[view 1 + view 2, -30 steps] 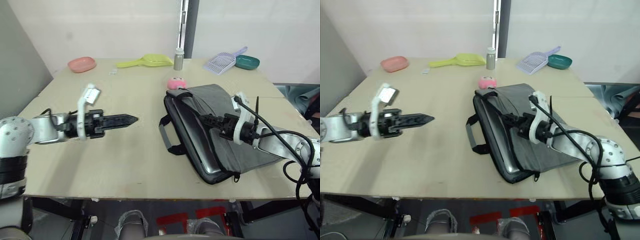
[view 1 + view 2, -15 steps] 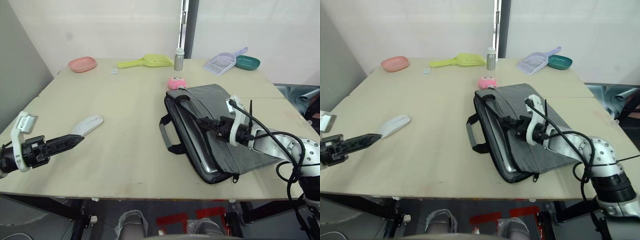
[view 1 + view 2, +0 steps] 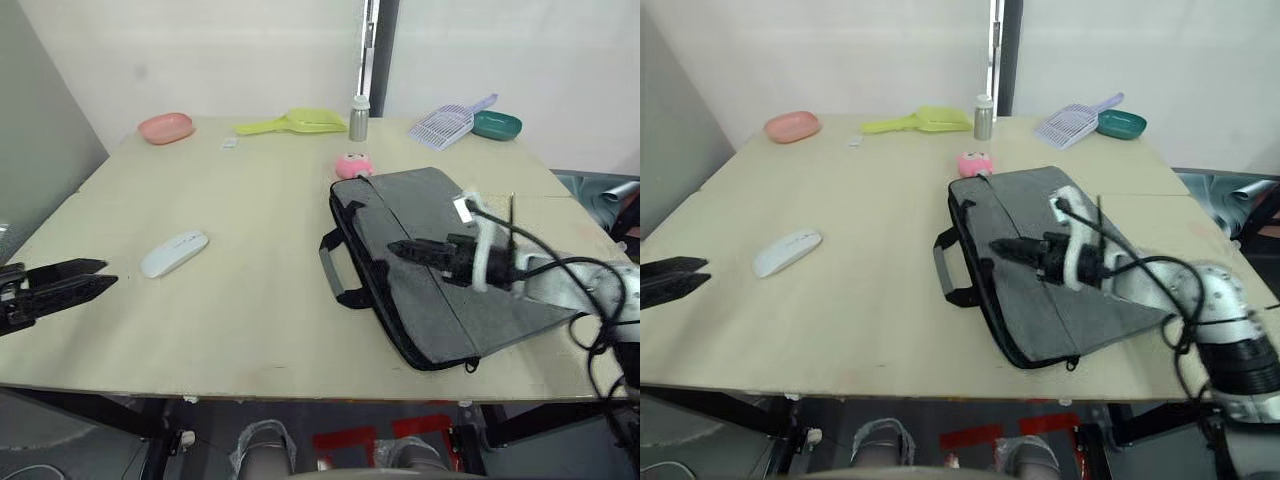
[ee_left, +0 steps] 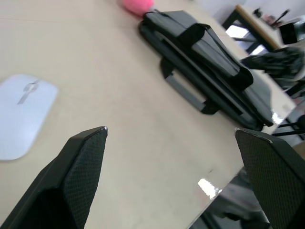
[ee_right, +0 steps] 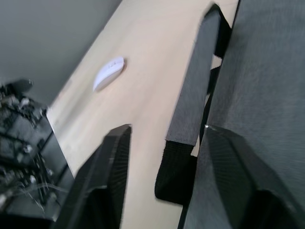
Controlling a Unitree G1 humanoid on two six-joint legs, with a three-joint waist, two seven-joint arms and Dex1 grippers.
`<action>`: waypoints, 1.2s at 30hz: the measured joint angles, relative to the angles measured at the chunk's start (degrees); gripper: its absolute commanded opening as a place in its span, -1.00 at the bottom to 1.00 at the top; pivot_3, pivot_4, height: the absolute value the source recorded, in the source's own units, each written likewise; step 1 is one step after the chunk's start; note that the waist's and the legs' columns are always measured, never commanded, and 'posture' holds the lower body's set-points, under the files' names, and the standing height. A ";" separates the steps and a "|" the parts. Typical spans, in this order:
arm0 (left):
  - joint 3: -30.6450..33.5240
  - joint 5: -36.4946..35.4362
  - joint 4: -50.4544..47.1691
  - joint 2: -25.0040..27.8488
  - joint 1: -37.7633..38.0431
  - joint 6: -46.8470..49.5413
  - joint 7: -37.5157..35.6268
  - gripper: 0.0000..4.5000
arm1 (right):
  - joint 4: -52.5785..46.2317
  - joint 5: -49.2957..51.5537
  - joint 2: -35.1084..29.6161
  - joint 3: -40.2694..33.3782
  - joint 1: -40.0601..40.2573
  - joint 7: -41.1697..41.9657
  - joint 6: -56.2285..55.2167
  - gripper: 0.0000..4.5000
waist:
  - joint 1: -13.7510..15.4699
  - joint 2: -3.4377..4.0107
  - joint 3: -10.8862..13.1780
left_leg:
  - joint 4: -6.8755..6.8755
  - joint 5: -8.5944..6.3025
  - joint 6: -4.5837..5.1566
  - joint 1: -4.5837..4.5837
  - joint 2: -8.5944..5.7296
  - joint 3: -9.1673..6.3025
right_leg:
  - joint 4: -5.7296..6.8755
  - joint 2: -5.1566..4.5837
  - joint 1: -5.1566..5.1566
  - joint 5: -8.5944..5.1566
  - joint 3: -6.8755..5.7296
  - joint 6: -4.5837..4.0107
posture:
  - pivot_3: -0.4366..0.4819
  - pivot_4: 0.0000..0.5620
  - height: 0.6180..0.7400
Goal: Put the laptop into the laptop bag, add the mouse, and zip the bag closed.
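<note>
The left hand [image 3: 85,277] is partly cut off at the frame's edge.

Mouse [image 3: 174,253] on table [image 3: 260,330], left of laptop bag [image 3: 440,265].

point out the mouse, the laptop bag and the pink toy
mouse [image 3: 174,253]: left eye view, middle of its white top.
laptop bag [image 3: 440,225]: left eye view, grey fabric of the upper panel.
pink toy [image 3: 352,165]: left eye view, centre of its round body.

Matt grey woven-cloth laptop bag [image 3: 440,290], smooth glossy white plastic mouse [image 3: 174,253], pale wooden table [image 3: 260,200].
</note>
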 measured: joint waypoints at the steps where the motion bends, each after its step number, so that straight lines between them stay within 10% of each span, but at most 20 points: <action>1: 0.01 1.08 1.16 0.65 -0.31 -0.85 -0.36 1.00 | -1.37 -2.36 -3.42 -1.47 1.61 3.89 0.08 0.80 | 0.19 0.00 0.00 | -0.03 0.00 0.00 0.00 0.00 0.00 | -0.02 0.00 0.00 -0.01 -0.02 -0.01 | -0.05 -0.47 1.00; 7: -0.31 7.96 12.22 5.07 -2.53 -7.70 -3.49 1.00 | -4.66 -20.30 -18.50 -17.14 23.60 32.56 -4.34 0.99 | 1.21 -0.08 -0.04 | -0.42 -0.02 0.05 0.16 0.03 0.13 | -0.42 0.01 0.12 -0.07 -0.02 -0.06 | -0.05 -0.47 1.00; 20: -15.56 20.55 32.28 7.71 -19.95 -19.88 -3.02 1.00 | -8.10 -39.80 -13.59 -44.39 44.79 50.90 -10.34 0.99 | 0.90 -0.08 -0.09 | -0.23 -0.01 0.14 0.37 0.11 0.26 | 0.06 0.00 0.06 -0.15 0.10 -0.24 | -0.05 -0.47 1.00; 29: -26.44 28.73 39.50 -1.64 -31.55 -40.90 -3.34 1.00 | -17.32 -24.73 -13.36 -36.43 24.54 47.28 -11.30 0.99 | -0.02 0.01 -0.26 | -0.27 0.00 0.14 1.15 0.19 0.91 | 0.44 0.02 0.17 -0.15 0.86 -0.24 | -0.05 -0.47 1.00; 36: -31.29 33.06 47.42 -5.37 -37.34 -49.07 -4.62 1.00 | -19.22 -22.18 -5.48 -8.15 -2.57 28.54 -8.78 0.99 | -0.42 -0.20 -0.39 | -0.16 0.02 0.12 1.16 0.13 1.01 | 0.61 0.11 0.10 -0.14 0.96 -0.25 | -0.05 -0.47 1.00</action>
